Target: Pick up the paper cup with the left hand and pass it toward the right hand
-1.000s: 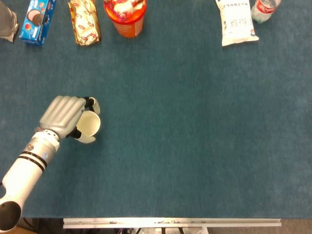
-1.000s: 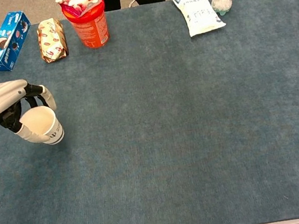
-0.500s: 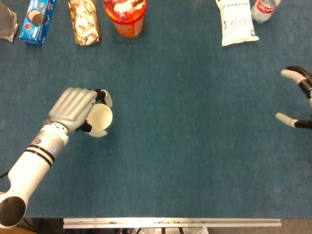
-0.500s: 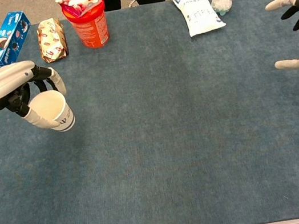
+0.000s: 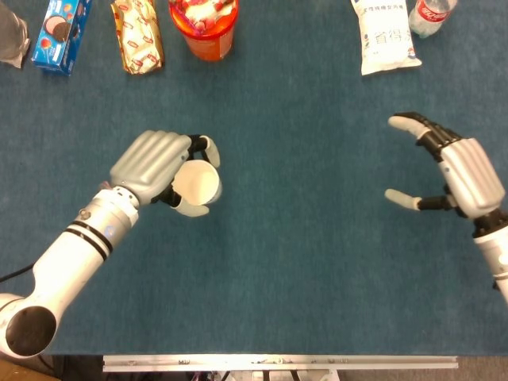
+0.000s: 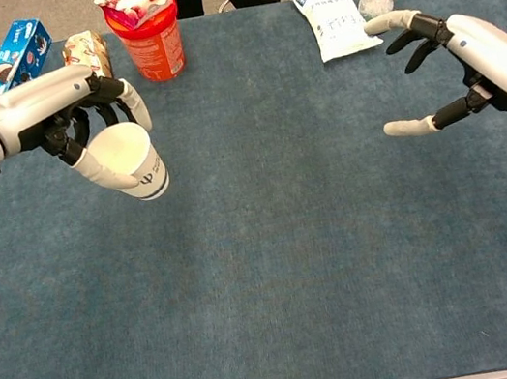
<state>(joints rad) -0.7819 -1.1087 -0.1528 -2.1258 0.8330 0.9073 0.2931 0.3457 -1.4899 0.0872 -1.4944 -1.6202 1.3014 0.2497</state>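
Table: we see the blue table (image 5: 302,262) bare across its middle; that open stretch is where we judge the handover will be made
Left arm: it reaches in from 8 o'clock in the head view, angled toward the centre; we read this as the carry toward the other side
Right hand: our right hand (image 5: 456,173) sits at 3 o'clock, holding nothing, thumb and fingers spread wide and facing inward; we take that as a ready cradle for the cup
Left hand: our left hand (image 5: 159,165) wraps the cup from above and behind, fingers over the far wall and thumb under the near one; the grip leaves the mouth side free for the receiver
Paper cup: the paper cup (image 6: 131,162) is held left of centre, at about 9 o'clock, tilted with its mouth up; it looks lifted off the cloth; well apart from the right hand
Back row: an orange tub (image 5: 205,28) at 12 o'clock, a white packet (image 5: 385,36) at 1 o'clock; both well apart from the passing lane
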